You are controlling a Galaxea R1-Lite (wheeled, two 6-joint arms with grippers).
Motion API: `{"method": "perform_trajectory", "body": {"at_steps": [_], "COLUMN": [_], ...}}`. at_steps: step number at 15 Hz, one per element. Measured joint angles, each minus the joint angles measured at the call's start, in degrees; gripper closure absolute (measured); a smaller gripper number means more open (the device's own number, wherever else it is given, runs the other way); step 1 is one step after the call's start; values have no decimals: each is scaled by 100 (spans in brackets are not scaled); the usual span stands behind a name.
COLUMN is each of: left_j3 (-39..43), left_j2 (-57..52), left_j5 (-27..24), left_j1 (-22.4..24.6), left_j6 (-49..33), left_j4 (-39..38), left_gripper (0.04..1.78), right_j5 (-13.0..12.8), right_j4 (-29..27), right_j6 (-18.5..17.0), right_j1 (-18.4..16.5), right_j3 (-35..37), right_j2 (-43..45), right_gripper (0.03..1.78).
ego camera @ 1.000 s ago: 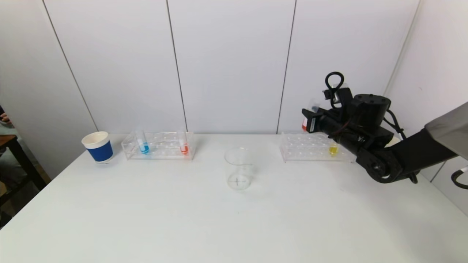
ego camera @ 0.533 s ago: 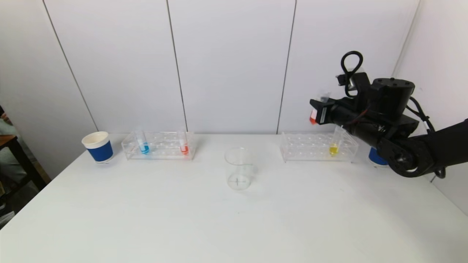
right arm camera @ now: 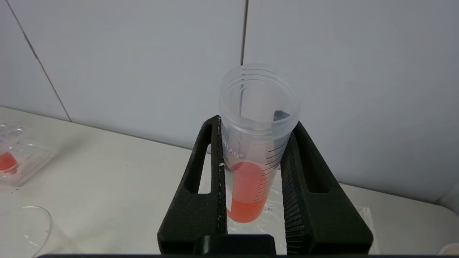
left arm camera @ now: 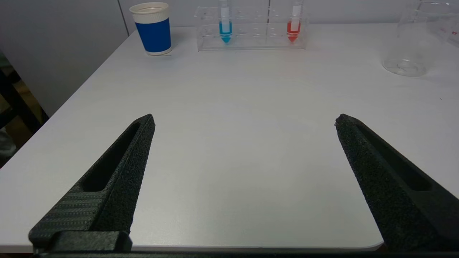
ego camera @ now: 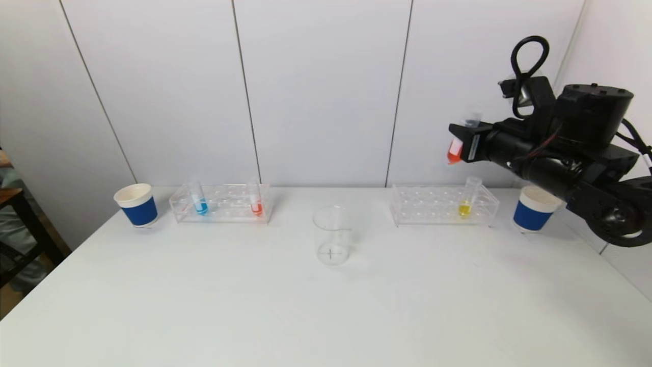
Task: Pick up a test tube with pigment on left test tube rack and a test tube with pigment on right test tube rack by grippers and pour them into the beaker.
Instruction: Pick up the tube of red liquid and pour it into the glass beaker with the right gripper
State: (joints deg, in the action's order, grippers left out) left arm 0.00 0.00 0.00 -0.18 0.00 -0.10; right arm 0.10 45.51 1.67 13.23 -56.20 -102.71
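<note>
- Table (ego camera: 204,306): white, wide, against panelled wall; carries everything below.
- R arm (ego camera: 575,153): black, raised above table's right end, over the right rack.
- Right gripper (ego camera: 461,145): fingers (right arm camera: 200,186) clamped on red-pigment tube (ego camera: 455,149), one on each side. Tube lifted clear of rack, well above it, roughly upright w/ slight tilt, mouth up, red liquid in lower part.
- Left gripper (left arm camera: 244,122): low at near-left table edge, fingers (left arm camera: 118,168) spread wide apart, nothing between them. Idle.
- Left rack (ego camera: 221,204): clear plastic, rear left of table. Holds blue-pigment tube (ego camera: 198,201) toward its left end & red tube (ego camera: 256,201) toward its right end, both upright.
- Right rack (ego camera: 440,205): clear plastic, rear right. Holds yellow-pigment tube (ego camera: 466,201) toward its right end, upright.
- Beaker (ego camera: 332,235): clear glass, centre of table, between the two racks & nearer the robot. Looks empty.
- Left cup (ego camera: 136,205): blue & white paper, just beside left rack's outer end.
- Right cup (ego camera: 534,208): same type, near right rack's outer end, partly behind R arm.
</note>
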Motion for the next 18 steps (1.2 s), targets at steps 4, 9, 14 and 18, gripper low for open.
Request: {"method": "perform_trajectory", "body": {"at_steps": [4,9,14,18], "left_j3": [0,0,0,0], "left_j2": [0,0,0,0], "left_j5": [0,-2,0,-7], "left_j1": [0,0,0,0], "left_j6": [2,0,0,0], "left_j4": [0,2,0,5], "left_gripper": [6,6,6,6], "right_j5": [6,76,135,135], "right_j4": [-469,-1200,-1398,-1723], "right_j6": [28,163,616,833], "right_j1": [5,102,306,545], "right_j3": [83,20,-66,-232], "right_j2": [456,937,1097,1095], "right_gripper": [132,132,132,132]}}
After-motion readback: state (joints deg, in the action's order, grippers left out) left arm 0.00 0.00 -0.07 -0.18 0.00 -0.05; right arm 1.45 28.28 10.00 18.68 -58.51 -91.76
